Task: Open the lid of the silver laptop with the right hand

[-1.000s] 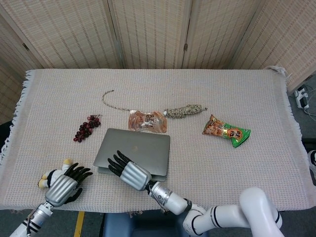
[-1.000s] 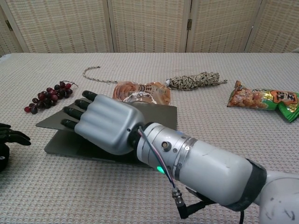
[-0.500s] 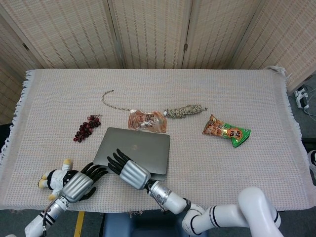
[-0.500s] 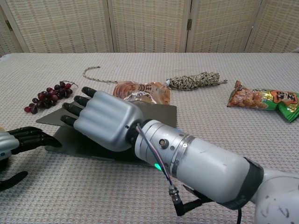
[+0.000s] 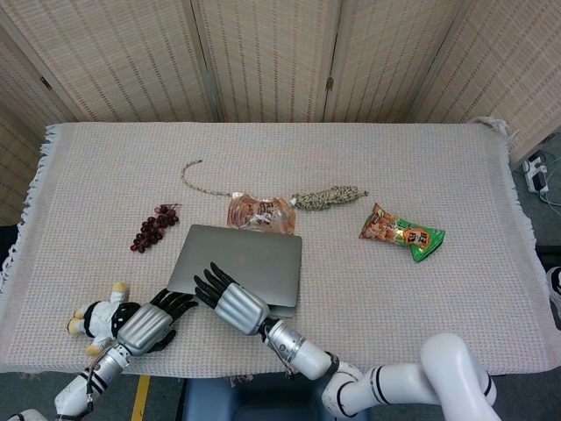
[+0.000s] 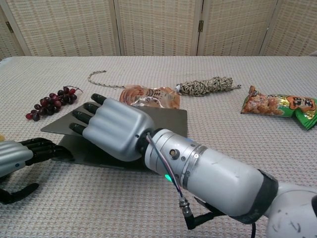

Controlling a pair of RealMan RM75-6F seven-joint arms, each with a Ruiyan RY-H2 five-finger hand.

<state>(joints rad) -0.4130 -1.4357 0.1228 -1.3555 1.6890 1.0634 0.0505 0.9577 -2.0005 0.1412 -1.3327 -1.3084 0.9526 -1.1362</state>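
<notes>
Overhead, the silver laptop (image 5: 239,266) lies near the table's front edge, its lid raised a little at the near side. The right hand (image 5: 230,303) has its fingers spread over that near edge, and the left hand (image 5: 149,323) reaches its fingertips to the laptop's left corner (a plush toy (image 5: 96,317) lies beside it). From the chest view, the right hand (image 6: 113,129) covers the lid; whether its fingertips hook the edge, I cannot tell. The left hand (image 6: 20,156) has its fingers extended at the base.

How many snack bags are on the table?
2. An orange snack bag lies just behind the silver laptop, its near edge touching or overlapping the lid. A green and orange snack bag lies alone to the right. None seems hidden.
</notes>
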